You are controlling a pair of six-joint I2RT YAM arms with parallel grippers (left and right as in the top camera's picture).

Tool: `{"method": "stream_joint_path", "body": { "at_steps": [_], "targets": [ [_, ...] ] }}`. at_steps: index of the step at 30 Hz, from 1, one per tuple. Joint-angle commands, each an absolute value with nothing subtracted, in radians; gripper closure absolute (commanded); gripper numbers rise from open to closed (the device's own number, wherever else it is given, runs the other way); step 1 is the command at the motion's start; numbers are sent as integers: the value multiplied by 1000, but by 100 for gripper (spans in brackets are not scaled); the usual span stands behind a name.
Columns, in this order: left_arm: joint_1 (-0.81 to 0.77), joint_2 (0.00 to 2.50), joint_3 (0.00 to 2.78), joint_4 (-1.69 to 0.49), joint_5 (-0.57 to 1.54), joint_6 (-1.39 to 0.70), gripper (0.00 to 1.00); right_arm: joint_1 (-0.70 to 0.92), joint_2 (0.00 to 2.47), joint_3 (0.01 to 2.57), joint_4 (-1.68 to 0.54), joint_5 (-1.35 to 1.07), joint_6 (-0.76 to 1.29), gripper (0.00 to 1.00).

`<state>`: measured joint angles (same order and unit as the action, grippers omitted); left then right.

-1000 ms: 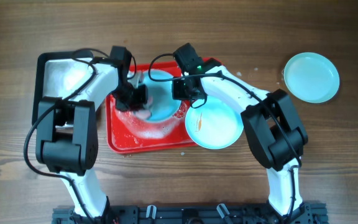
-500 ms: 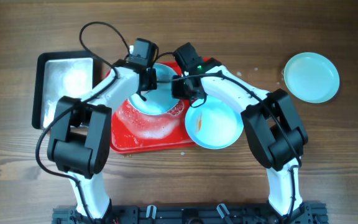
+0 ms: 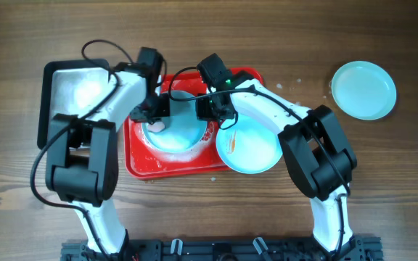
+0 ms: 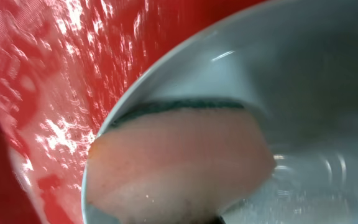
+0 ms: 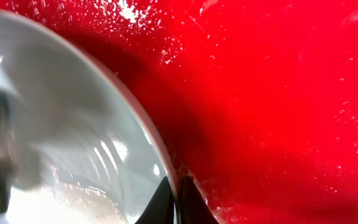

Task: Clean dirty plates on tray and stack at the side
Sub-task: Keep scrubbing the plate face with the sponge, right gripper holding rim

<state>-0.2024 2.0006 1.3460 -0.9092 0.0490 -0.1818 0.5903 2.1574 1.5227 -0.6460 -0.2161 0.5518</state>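
Observation:
A pale blue plate [image 3: 181, 125] lies on the red tray [image 3: 138, 161], wet with suds. My right gripper [image 3: 209, 109] is shut on this plate's right rim; in the right wrist view the fingertips [image 5: 178, 202] pinch the rim [image 5: 135, 118] over the tray [image 5: 278, 93]. My left gripper [image 3: 157, 116] holds a pinkish sponge with a green edge [image 4: 179, 165] pressed on the plate's [image 4: 316, 93] left inner side. A second plate [image 3: 250, 143] with an orange smear overhangs the tray's right edge. A third plate [image 3: 363, 89] lies at the far right.
A black-rimmed silver pan [image 3: 75, 90] holding suds stands left of the tray. Cables loop over both arms above the tray. Wooden table [image 3: 398, 181] all around.
My left gripper with the sponge swept from the plate's left side to its top and back to the left side. The right gripper stayed on the rim.

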Motion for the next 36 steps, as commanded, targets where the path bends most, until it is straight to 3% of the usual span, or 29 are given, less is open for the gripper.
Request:
{"method": "stream_joint_path", "body": {
  "at_steps": [1,12,19,23,28,31,36],
  "targets": [
    [-152,2063,1282,-1012,217,-107,96,586,2186,1510,-643,-193,558,96],
    [-95,2063,1301,-1201,266,-82,96,585,2186,1510,-642,-200,557,96],
    [-93,2061,1551,-1223,331,-60,96,585,2186,1510,-642,-200,557,96],
    [-94,2059,1652,-1176,146,-190,96,585,2186,1510,-641,-200,558,96],
    [-124,2059,1648,-1158,35,-196,96,585,2186,1510,-641,-199,556,96],
    [-175,2059,1575,-1111,-81,-248,96,585,2186,1510,-641,-200,553,96],
    [-225,2059,1376,-927,-80,-306,96,585,2186,1510,-641,-200,553,96]
  ]
}}
